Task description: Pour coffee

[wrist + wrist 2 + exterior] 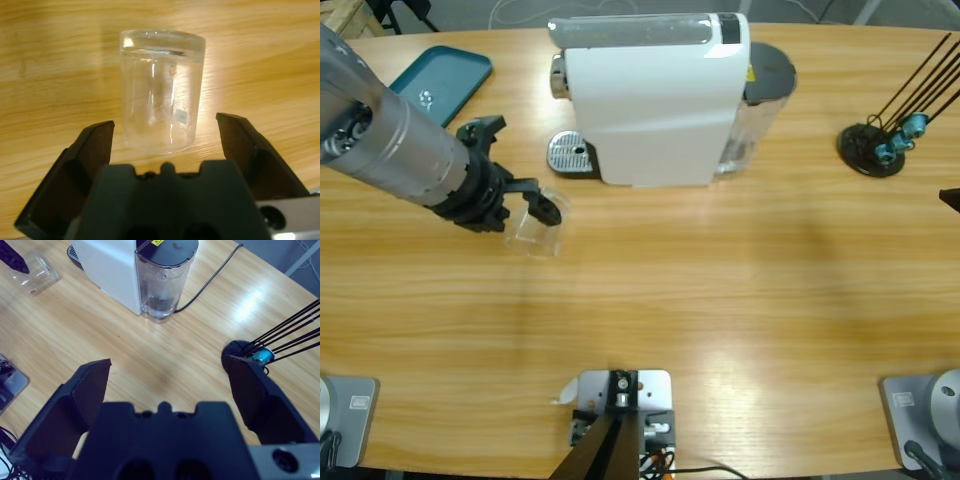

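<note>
glass tumbler (161, 97), no legible label, left end effector (165, 131) open

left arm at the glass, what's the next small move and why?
Probably close the jaws on the glass. The left gripper is open, one jaw on each side of the glass and neither touching it. The glass lies on its side on the table, off the coffee machine's drip tray, so it likely needs gripping before it can go there.

White coffee machine (655, 100) w/ black lid, teal tray (440, 78), wood-grain table (720, 300), clear tumbler (161, 90).
</note>
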